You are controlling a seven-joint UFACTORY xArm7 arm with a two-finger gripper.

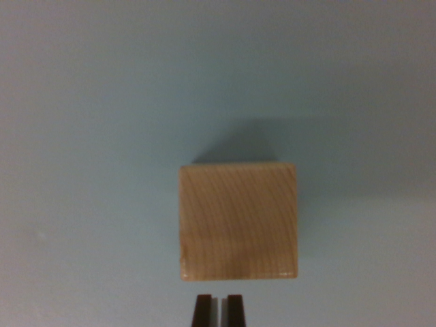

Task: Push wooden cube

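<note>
Where the bottom edge of the wrist view cuts them off, the two dark fingers point(200, 310) of the gripper point(218, 310) stand side by side with only a thin bright slit between them, so they are drawn almost together and hold nothing. Only their tips show; the rest of the gripper lies outside the picture. Just above the tips sits the wooden cube point(238, 221), apart from them by a narrow strip of bare surface, with its near edge facing the fingers and its centre set slightly toward the wrist view's right of them. Its pale top face shows curved grain lines and its sides run square to the picture. Beyond the cube's far edge a soft dark shadow point(242, 144) falls on the plain blue-grey table point(88, 136), which spreads out from the cube on every side.
</note>
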